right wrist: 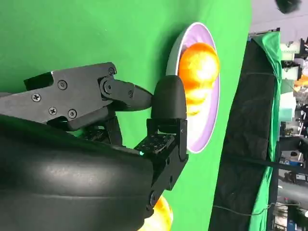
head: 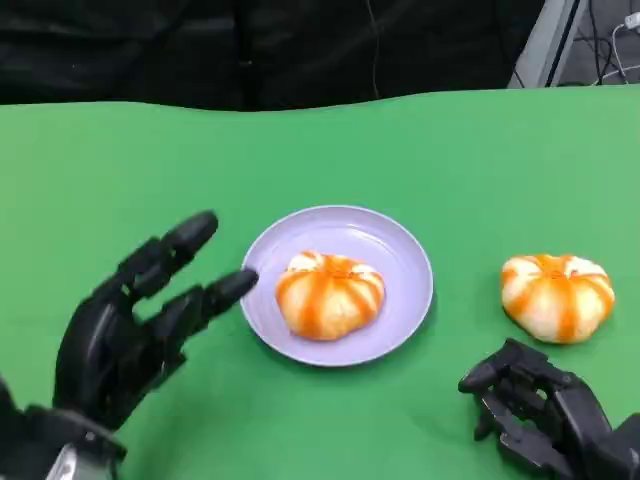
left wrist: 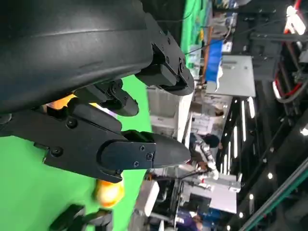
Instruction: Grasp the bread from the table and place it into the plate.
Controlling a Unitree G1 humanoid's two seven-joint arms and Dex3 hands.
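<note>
Green table (head: 480,170): one bread (head: 329,293) on plate (head: 400,250) (another (head: 557,295) beside).

Bright, even light; slight softness

Right hand (head: 545,410) cut by the frame edge; second bread (left wrist: 109,191) blurred.

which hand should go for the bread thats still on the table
Probably the right hand: it sits just in front of the bread on the table. The left hand is to the left of the plate, which already holds another bread.
</note>
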